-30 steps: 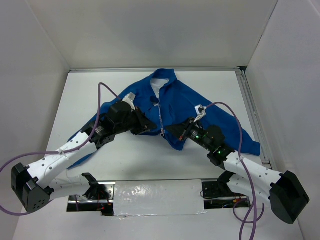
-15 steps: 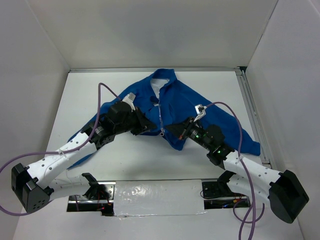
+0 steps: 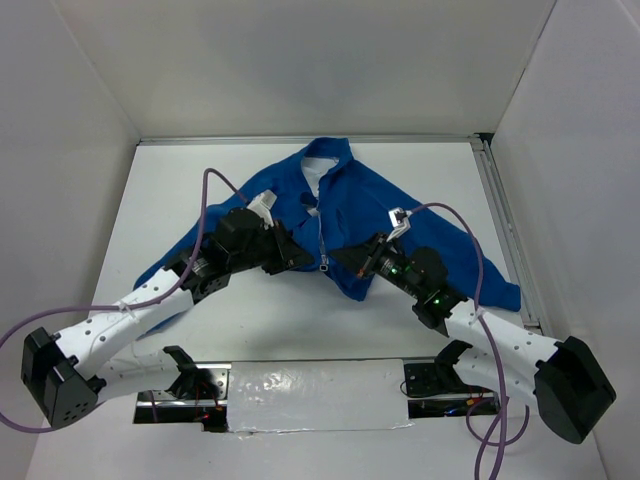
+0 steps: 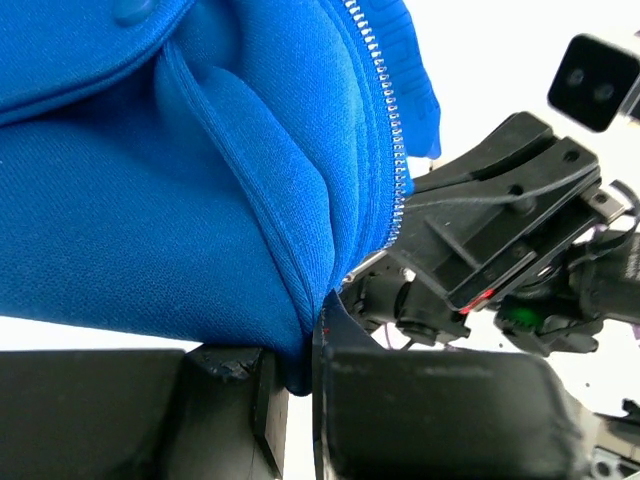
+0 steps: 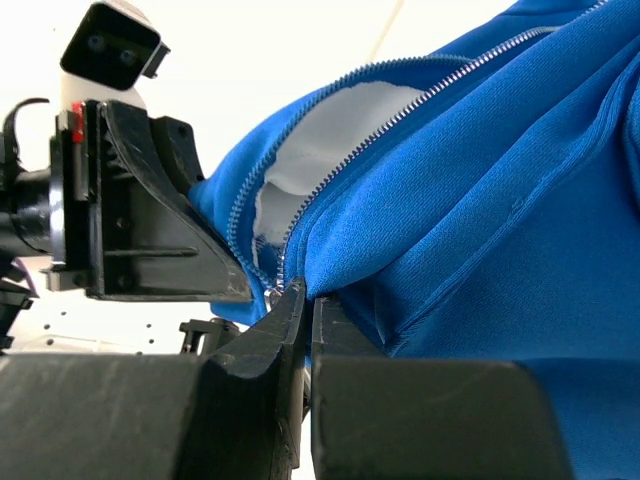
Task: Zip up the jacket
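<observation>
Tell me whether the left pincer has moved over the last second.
Yes, slightly: the left pincer has edged right toward the zipper of the bright royal-blue fabric jacket.

The white worktop (image 3: 420, 170) carries the blue jacket (image 3: 355, 205), spread flat with its collar toward the far edge and sleeves trailing out to both sides. A strip of silvery tape (image 3: 315, 395) lies along the near edge.

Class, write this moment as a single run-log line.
task: zip jacket | left gripper: shut on hem left of zipper | right gripper: shut on hem, right side | zipper: still open near collar
</observation>
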Robot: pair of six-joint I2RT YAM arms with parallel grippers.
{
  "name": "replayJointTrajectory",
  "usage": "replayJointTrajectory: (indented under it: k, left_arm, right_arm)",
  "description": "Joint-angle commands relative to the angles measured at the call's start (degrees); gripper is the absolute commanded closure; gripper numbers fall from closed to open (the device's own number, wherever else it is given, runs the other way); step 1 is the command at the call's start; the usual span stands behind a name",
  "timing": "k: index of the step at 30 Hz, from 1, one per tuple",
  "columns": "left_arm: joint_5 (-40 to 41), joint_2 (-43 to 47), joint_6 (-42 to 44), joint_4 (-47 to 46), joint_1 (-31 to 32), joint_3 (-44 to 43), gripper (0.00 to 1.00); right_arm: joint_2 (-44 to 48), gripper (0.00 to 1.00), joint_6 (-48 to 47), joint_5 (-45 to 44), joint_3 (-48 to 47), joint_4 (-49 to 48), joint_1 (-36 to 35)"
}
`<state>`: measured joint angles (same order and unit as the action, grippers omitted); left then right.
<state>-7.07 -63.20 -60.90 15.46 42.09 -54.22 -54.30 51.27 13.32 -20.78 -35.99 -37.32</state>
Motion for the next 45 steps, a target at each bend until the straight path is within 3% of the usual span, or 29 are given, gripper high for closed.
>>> replayJointTrajectory:
  k: [1, 11, 19, 27, 31, 36, 43, 44, 45]
  left_arm:
    - [-1.3, 2.0, 3.9, -4.7, 0.0, 0.2, 1.00]
    - [-6.8, -0.6, 12.5, -3.0, 0.4, -0.5, 1.00]
    - [-3.8, -0.4, 16.2, 2.1, 5.7, 1.3, 1.00]
    - [-2.0, -0.7, 15.9, 2.4, 6.6, 0.4, 1.00]
    - [0.5, -2.4, 14.0, 5.5, 6.6, -3.4, 1.00]
    - [1.7, -5.8, 11.5, 9.0, 4.8, -8.4, 1.00]
    - [1.6, -6.2, 11.1, 9.3, 3.7, -9.9, 1.00]
    - [2.1, -6.1, 10.8, 9.6, 3.7, -9.9, 1.00]
    - [2.1, -6.1, 10.8, 9.8, 3.5, -10.2, 1.00]
  right_arm:
    - [0.1, 1.00, 1.0, 2.0, -3.5, -4.2, 0.7]
    - [0.2, 1.00, 1.4, 3.8, -6.1, -0.7, 2.8]
    - [0.0, 1.00, 1.4, 6.0, -8.2, -0.2, 6.6]
    - [-0.8, 1.00, -0.6, 7.0, -8.8, 6.5, 7.5]
    - [-1.0, 0.99, -5.8, 4.0, -11.3, 17.2, 5.6]
    - [-2.0, 0.83, -11.1, -2.1, -15.1, 28.3, 1.5]
    - [-1.3, 0.50, -13.0, -2.4, -16.0, 31.8, 0.1]
    - [-1.4, 0.37, -13.5, -2.3, -16.7, 32.4, 0.2]
    - [-1.4, 0.35, -13.9, -2.6, -17.2, 34.0, 0.1]
